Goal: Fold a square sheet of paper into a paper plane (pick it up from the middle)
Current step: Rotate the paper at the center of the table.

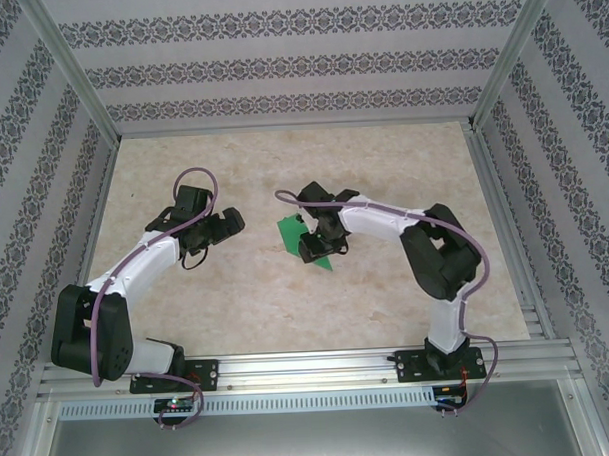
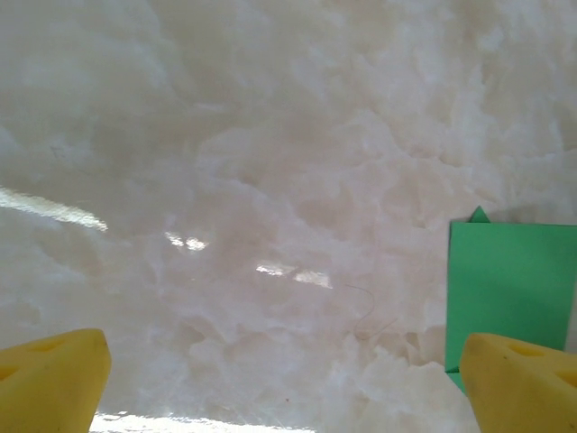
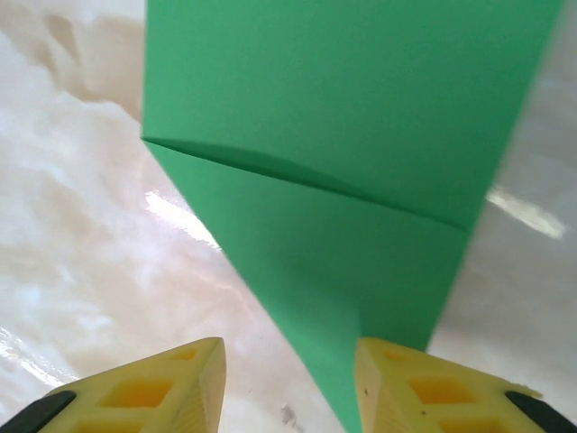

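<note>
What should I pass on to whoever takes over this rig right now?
Thin bright green paper sheet: flat on the marbled table, near its middle, partly folded to a point.
Left claw: wide open, empty, beside the sheet.
Right claw: jaws parted astride the sheet's point, not pinching it.
Done: first folds, one crease showing.
Left: remaining folds; no slim dart yet.

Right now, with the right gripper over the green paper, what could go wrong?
1. The green paper has a folded flap that looks slightly lifted at the crease; it may spring open.
2. Its narrow tip lies beside one finger of the right gripper, which could drag the sheet.
3. The left gripper hangs open beside the paper, not pinning it.
</note>
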Robot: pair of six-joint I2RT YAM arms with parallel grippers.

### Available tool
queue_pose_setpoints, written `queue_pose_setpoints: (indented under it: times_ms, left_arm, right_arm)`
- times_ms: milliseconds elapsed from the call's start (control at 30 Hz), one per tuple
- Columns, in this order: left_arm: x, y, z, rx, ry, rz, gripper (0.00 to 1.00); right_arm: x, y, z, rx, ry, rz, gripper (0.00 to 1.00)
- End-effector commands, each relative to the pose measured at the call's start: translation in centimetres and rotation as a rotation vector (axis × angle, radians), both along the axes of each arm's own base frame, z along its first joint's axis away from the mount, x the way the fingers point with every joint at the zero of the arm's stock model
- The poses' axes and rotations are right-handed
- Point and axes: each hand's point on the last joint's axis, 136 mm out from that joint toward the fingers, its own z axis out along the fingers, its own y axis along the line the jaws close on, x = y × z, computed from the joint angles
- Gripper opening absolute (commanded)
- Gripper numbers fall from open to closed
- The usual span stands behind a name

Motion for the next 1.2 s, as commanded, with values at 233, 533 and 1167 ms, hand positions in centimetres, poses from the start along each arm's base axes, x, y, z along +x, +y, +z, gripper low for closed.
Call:
queue_pose_setpoints:
  times_ms: [233,533,1167]
  left_arm:
    - [0.9,-2.8,1.3,-0.176,-0.090,-0.072,1.00]
    - [1.3,-3.9,1.5,-0.240,-0.117,-0.105,1.00]
    - [0.9,-7.8,-0.5,-0.382,-0.046,-0.183,0.99]
  right_arm:
    - [3.2,3.0,5.8,0.265,-0.251,-0.544,0.48]
    - [4.2,3.3,1.3,0.189,-0.169,-0.630,0.47]
    - [5.3,1.5,-1.3,0.237,-0.158,-0.720,0.46]
